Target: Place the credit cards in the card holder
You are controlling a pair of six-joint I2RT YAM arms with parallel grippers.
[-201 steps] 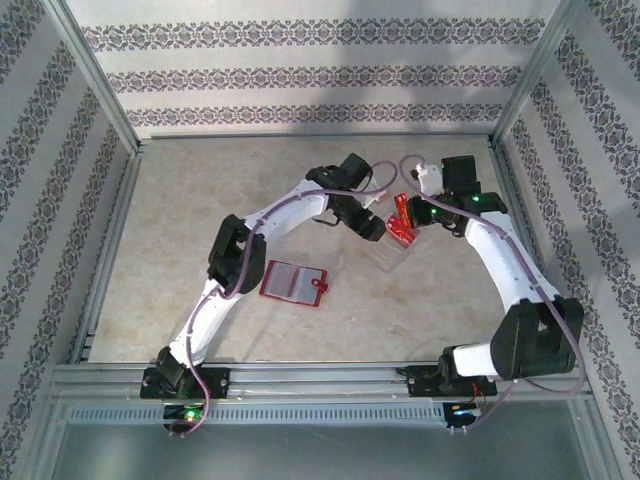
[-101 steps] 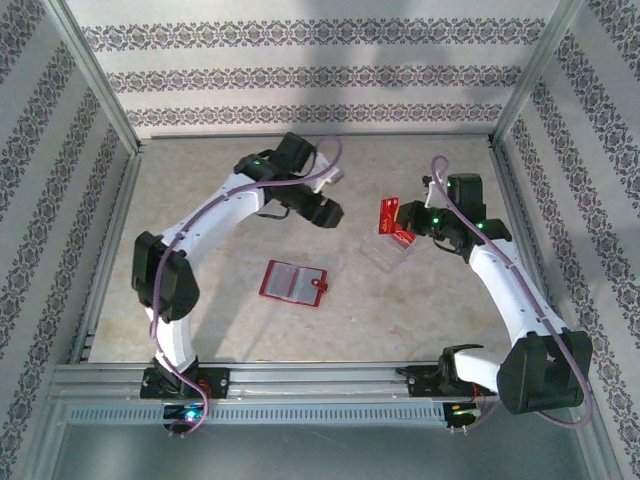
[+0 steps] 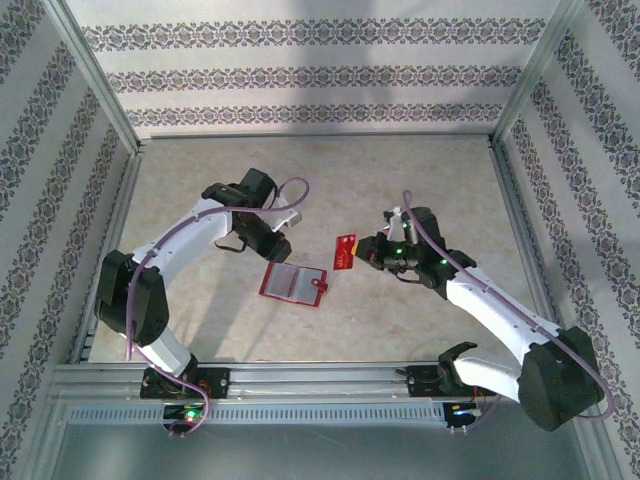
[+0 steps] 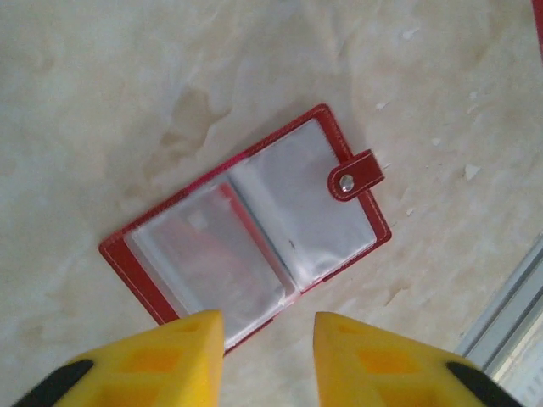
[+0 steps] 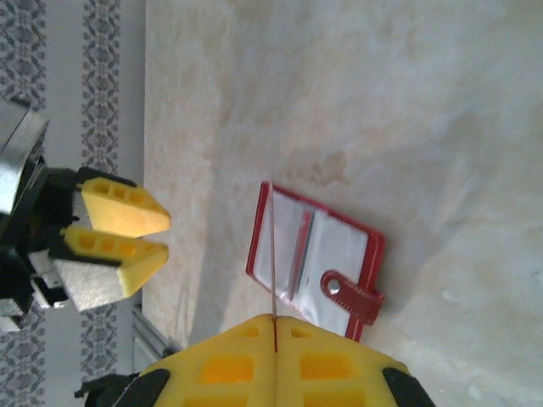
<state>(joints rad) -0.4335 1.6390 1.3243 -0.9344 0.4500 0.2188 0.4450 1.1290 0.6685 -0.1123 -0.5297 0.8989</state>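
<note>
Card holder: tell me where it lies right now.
The card holder lies open near the centre of the table in the top view, close by the left pincer, left of the credit card pinched in the right pincer.

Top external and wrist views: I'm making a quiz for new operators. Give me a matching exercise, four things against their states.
1. red folding wallet with greyish clear sleeves
2. thin red plastic card
3. left gripper
4. right gripper

a. clamped on a card's edge
b. lying open on the beige table
c. jaws apart, empty
d. pinched between shut fingers

Pairs: 1-b, 2-d, 3-c, 4-a.
</note>
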